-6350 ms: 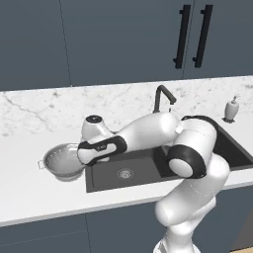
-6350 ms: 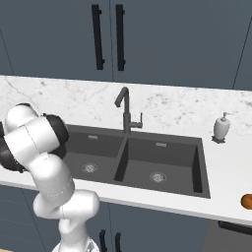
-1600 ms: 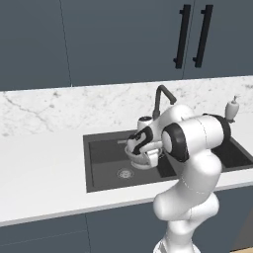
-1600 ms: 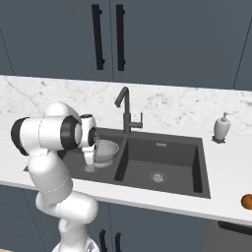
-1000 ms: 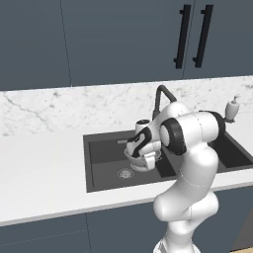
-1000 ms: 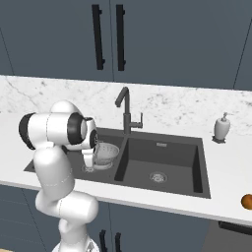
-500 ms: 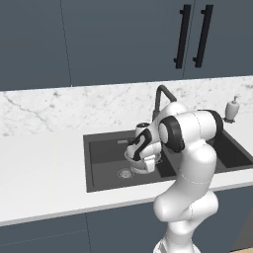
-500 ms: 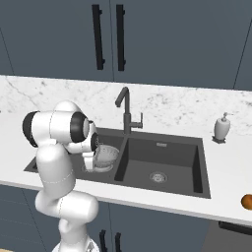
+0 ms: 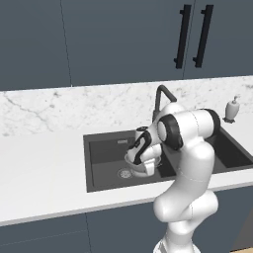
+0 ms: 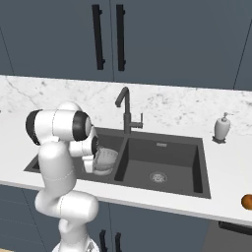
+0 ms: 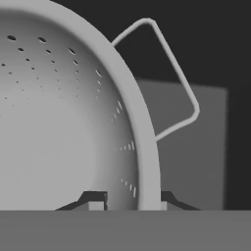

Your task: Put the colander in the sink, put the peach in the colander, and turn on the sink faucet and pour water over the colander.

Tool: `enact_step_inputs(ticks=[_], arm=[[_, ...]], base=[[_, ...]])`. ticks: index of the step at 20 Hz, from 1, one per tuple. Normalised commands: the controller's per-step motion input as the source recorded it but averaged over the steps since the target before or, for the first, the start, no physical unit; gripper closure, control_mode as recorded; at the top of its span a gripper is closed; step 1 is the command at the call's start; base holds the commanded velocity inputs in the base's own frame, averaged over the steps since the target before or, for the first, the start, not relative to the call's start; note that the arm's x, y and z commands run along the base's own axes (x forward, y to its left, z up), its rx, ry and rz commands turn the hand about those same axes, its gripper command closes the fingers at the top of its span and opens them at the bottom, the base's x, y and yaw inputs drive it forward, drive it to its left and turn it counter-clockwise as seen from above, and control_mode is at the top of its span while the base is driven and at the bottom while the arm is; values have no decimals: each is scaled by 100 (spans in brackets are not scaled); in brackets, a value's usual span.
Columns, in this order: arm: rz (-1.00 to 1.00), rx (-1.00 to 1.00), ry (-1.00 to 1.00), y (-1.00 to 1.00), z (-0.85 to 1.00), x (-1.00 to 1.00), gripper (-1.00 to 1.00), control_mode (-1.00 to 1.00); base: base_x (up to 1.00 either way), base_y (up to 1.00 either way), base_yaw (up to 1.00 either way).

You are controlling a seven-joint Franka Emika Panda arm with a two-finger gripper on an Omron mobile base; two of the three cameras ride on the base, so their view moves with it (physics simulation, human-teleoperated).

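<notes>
My gripper point(image 11: 131, 200) is shut on the rim of the silver-grey colander point(image 11: 59, 122), one fingertip inside the bowl and one outside; a wire side handle point(image 11: 176, 83) sticks out beyond the rim. In the base views the colander point(image 9: 144, 165) point(image 10: 105, 161) sits low in the left basin of the dark sink point(image 9: 101, 153) point(image 10: 197, 170), held by the gripper point(image 9: 140, 149) from above. Whether it rests on the basin floor I cannot tell. The faucet point(image 9: 160, 96) point(image 10: 125, 111) stands behind the divider, with no water running. The peach point(image 10: 247, 202) lies on the counter at the far right front.
A white soap dispenser point(image 9: 231, 108) point(image 10: 222, 128) stands on the marble counter right of the sink. The right basin holds a round drain point(image 10: 157, 176). Dark cabinets with black handles point(image 10: 108, 37) hang above the backsplash.
The colander, on the counter left of the sink in the oldest frames, has been carried over the left basin. Over the last second the gripper has lowered it deeper into the basin.
</notes>
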Motion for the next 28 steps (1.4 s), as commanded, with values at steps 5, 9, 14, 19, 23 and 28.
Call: enact_step_inputs(ticks=[5, 9, 14, 19, 23, 28], arm=[[-1, 0, 0, 0, -18, 0, 100, -100], [0, 0, 0, 0, -8, 0, 100, -100], [0, 0, 0, 0, -10, 11, 100, -100], [0, 0, 0, 0, -9, 34, 100, -100], [0, 0, 0, 0, -8, 34, 100, -100], [0, 0, 0, 0, -1, 4, -100, -100]], base=[[0, 0, 0], [0, 0, 0], [0, 0, 0], [0, 0, 0], [0, 0, 0], [0, 0, 0]])
